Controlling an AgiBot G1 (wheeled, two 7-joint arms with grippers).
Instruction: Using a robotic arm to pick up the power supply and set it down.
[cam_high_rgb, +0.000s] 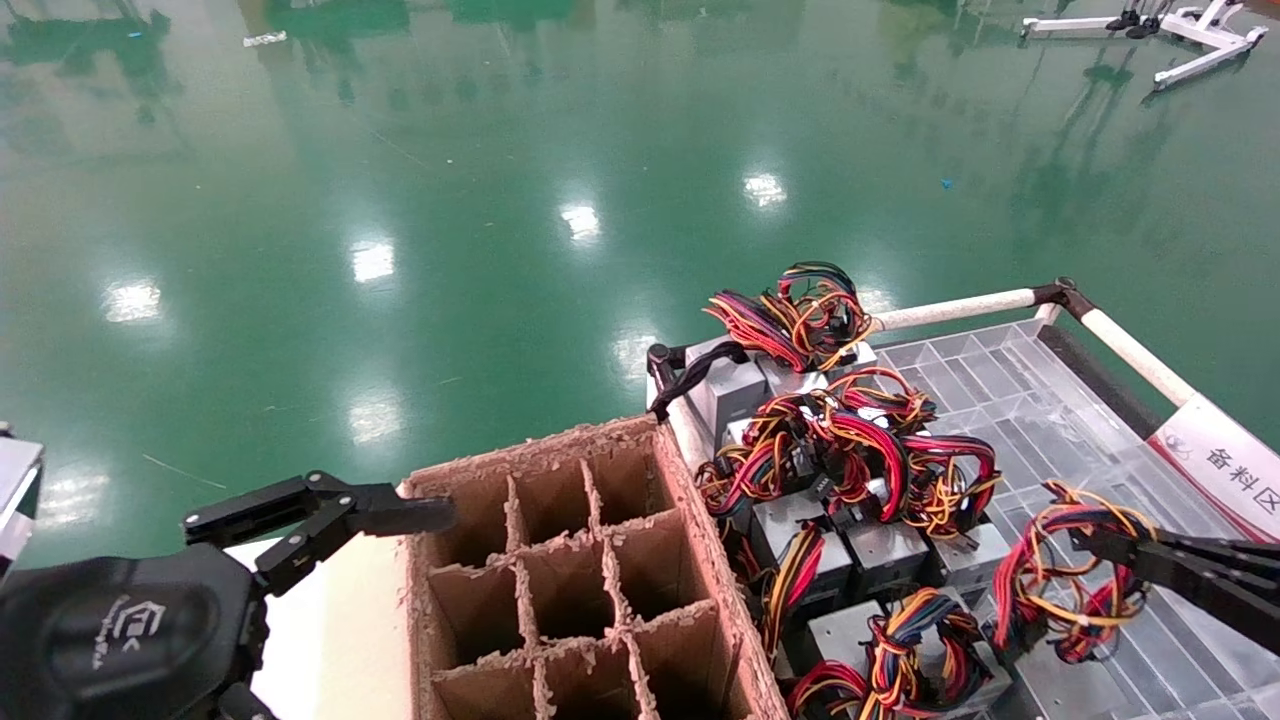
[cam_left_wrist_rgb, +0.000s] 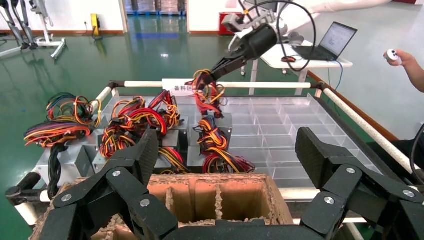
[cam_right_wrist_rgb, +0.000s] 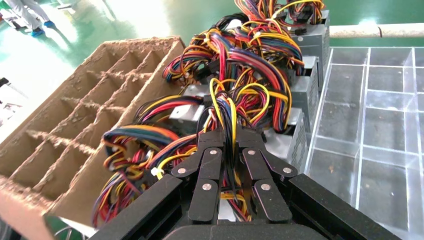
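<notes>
My right gripper (cam_high_rgb: 1088, 545) is shut on the red, yellow and black wire bundle (cam_high_rgb: 1060, 585) of a power supply, over the clear compartment tray (cam_high_rgb: 1000, 380). In the right wrist view the wires (cam_right_wrist_rgb: 227, 107) run between the closed fingers of the right gripper (cam_right_wrist_rgb: 230, 134). That unit's grey box is not clearly seen. The left wrist view shows the right gripper (cam_left_wrist_rgb: 214, 75) with the bundle (cam_left_wrist_rgb: 207, 92) hanging from it above the tray (cam_left_wrist_rgb: 280, 125). My left gripper (cam_left_wrist_rgb: 227, 155) stands open and empty by the cardboard divider box (cam_left_wrist_rgb: 220, 192), with one finger (cam_high_rgb: 400, 515) at its corner.
Several more grey power supplies with wire bundles (cam_high_rgb: 830, 450) crowd the tray's left part, next to the brown divider box (cam_high_rgb: 540, 450). White rails (cam_high_rgb: 960, 308) edge the cart, with a sign (cam_high_rgb: 1225, 465) at right. A desk with a laptop (cam_left_wrist_rgb: 332, 40) and a person's hand (cam_left_wrist_rgb: 400, 57) lie beyond.
</notes>
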